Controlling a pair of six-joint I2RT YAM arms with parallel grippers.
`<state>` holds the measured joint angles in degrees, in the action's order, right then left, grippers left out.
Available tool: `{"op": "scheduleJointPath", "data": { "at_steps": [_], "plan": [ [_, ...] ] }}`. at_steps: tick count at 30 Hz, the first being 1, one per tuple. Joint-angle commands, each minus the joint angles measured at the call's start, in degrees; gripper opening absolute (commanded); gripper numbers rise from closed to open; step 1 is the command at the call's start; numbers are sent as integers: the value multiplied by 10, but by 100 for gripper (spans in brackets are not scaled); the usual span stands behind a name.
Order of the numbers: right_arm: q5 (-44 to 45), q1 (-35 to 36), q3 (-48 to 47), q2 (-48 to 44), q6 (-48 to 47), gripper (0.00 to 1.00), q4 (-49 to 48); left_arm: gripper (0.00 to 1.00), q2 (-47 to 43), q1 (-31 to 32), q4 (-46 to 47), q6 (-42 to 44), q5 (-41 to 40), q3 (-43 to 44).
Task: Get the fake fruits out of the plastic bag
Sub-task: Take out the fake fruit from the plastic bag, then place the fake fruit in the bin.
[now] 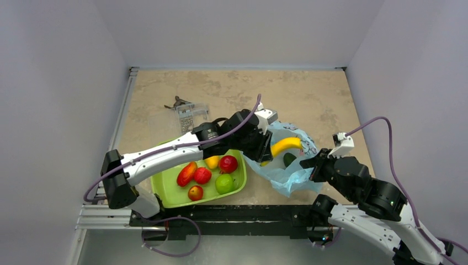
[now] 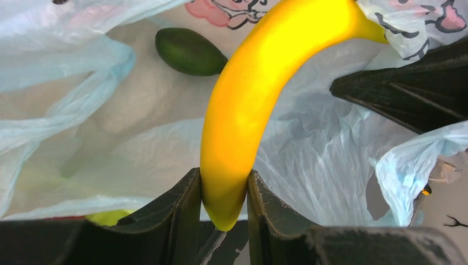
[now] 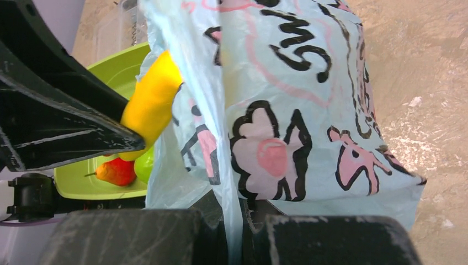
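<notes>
My left gripper (image 2: 223, 178) is clenched on the blunt end of the yellow banana (image 2: 248, 99), one finger pressed to each flank, and the fruit arches away toward 12 o'clock in the left wrist view. From overhead, this gripper (image 1: 265, 144) sits at the mouth of the plastic bag (image 1: 292, 179), with the banana (image 1: 286, 146) pointing toward 3 o'clock over the crumpled film. The dark green avocado (image 2: 190, 52) lies inside the bag at 11 o'clock from my left fingers; from overhead it (image 1: 289, 159) is just beside the banana, at 6 o'clock from it. My right gripper (image 3: 234, 212) is closed tight on a fold of the bag (image 3: 309, 110), whose pale blue film with black and pink print rises from between the fingers. From overhead, that gripper (image 1: 310, 164) is at the bag's 3 o'clock edge. At 9 o'clock from the bag, touching it, is the lime-green tray (image 1: 167, 190). In it lie the red-orange mango (image 1: 186, 174), two red round fruits (image 1: 202, 175) (image 1: 228, 163), the green apple (image 1: 224, 183), the small red-yellow apple (image 1: 195, 192) and an orange-yellow oval fruit (image 1: 212, 162). All of this rests on the mottled beige worktop (image 1: 309, 94), and a small clear plastic piece (image 1: 190, 113) lies at 12 o'clock from the tray, right next to it.
</notes>
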<state>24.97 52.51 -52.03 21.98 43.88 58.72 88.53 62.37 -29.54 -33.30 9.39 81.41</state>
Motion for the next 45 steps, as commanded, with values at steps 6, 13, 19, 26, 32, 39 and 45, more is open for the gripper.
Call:
{"op": "scheduleJointPath", "data": {
  "at_steps": [6, 13, 19, 26, 32, 39, 45],
  "plan": [
    [19, 5, -2, 1, 6, 0, -10, 0, -132, -4, -37, 33, -53, -113],
    [19, 6, -2, 10, 5, 0, -9, 0, -126, -5, -74, 44, -12, -108],
    [23, 5, -2, 0, 8, 0, -8, 0, -238, -12, -59, 22, -120, -183],
    [21, 6, -2, 5, 8, 0, -9, 0, -369, -14, -186, -25, -403, -234],
    [21, 6, -2, 6, 7, 0, -9, 0, -408, -15, -336, -193, -576, -303],
    [19, 6, -1, 12, 6, 0, -10, 0, -358, -15, -430, -407, -629, -369],
    [19, 6, -1, 14, 6, 0, -10, 0, -297, -15, -442, -533, -596, -407]
  ]
}}
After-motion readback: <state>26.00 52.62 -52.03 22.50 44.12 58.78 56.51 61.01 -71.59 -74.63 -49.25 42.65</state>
